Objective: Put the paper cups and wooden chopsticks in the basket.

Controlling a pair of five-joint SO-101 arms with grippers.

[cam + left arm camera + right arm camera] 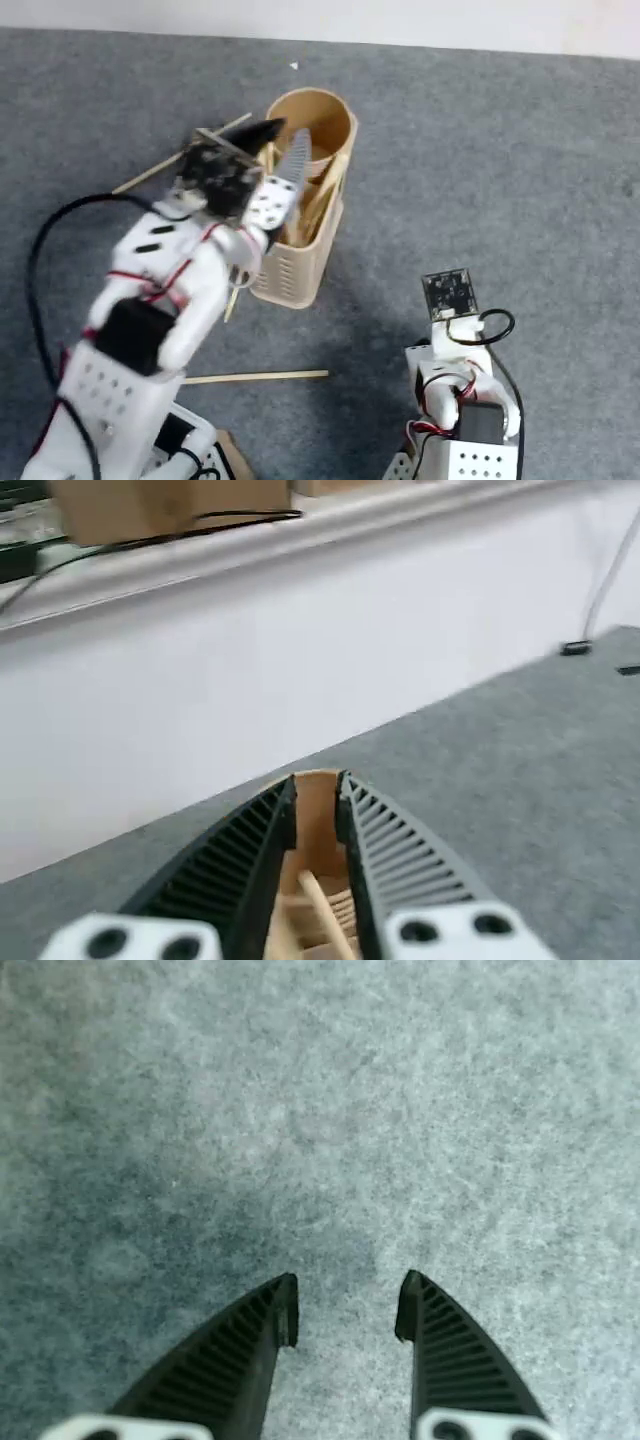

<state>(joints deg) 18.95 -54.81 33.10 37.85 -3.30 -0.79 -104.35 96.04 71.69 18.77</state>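
A tan paper cup point(318, 118) sits in the far end of the cream slatted basket point(292, 272), with several wooden chopsticks point(318, 200) leaning inside. My left gripper point(288, 138) hangs over the basket beside the cup. In its wrist view the left gripper point(316, 785) is narrowly open, with the cup point(316, 815) and a chopstick point(322, 908) seen through the gap. One chopstick point(256, 376) lies on the carpet in front of the basket, and another chopstick point(150, 172) lies behind the left arm. My right gripper point(345, 1310) is open over bare carpet.
Grey carpet covers the floor, with free room to the right of the basket. The right arm point(462, 385) is folded near the front edge. A white wall point(300, 650) runs behind the carpet, and a short stick point(232, 302) lies by the basket's near left corner.
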